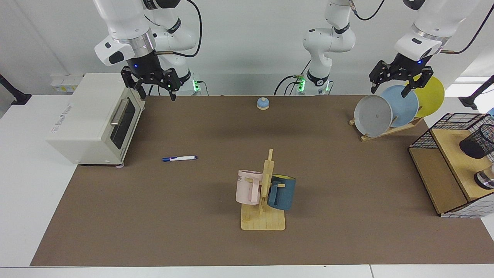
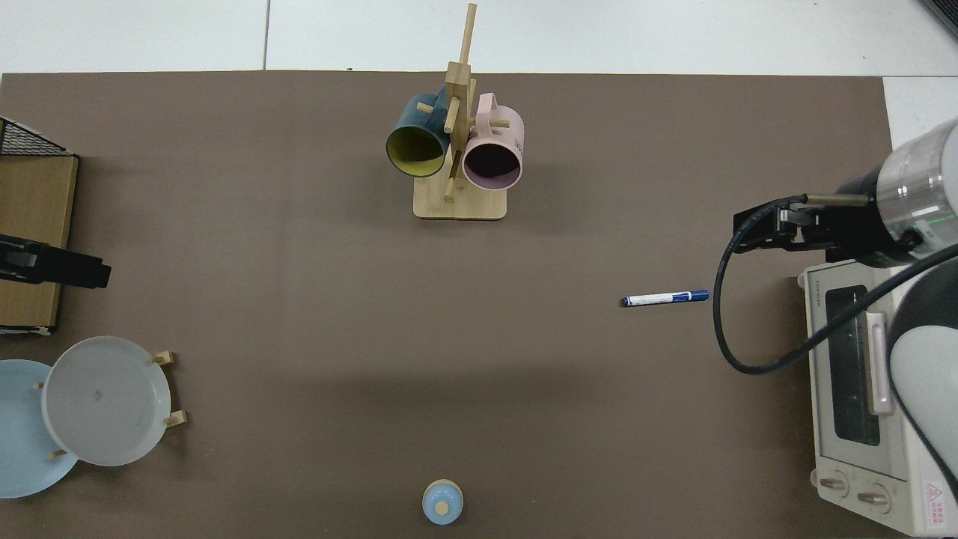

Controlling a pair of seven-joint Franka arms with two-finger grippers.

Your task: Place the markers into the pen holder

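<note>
A slim white marker (image 1: 179, 158) (image 2: 664, 299) with a dark blue cap lies flat on the brown mat, just in front of the toaster oven. The pen holder (image 1: 477, 141), a black wire-mesh cup, rests on the wooden shelf at the far right edge of the facing view; the top view does not show it. My right gripper (image 1: 157, 91) (image 2: 775, 228) hangs open and empty high above the mat beside the toaster oven, roughly over the marker. My left gripper (image 1: 389, 89) (image 2: 78, 271) hovers open and empty high above the mat in front of the plate rack, apart from the pen holder.
A white toaster oven (image 1: 96, 119) stands beside the marker. A wooden mug tree (image 1: 265, 193) carries a pink mug (image 1: 249, 186) and a blue mug (image 1: 282, 192). Plates lean in a rack (image 1: 389, 129). A small bell (image 1: 263, 103) sits at the back. A shiny metal object (image 1: 485, 179) is on the shelf.
</note>
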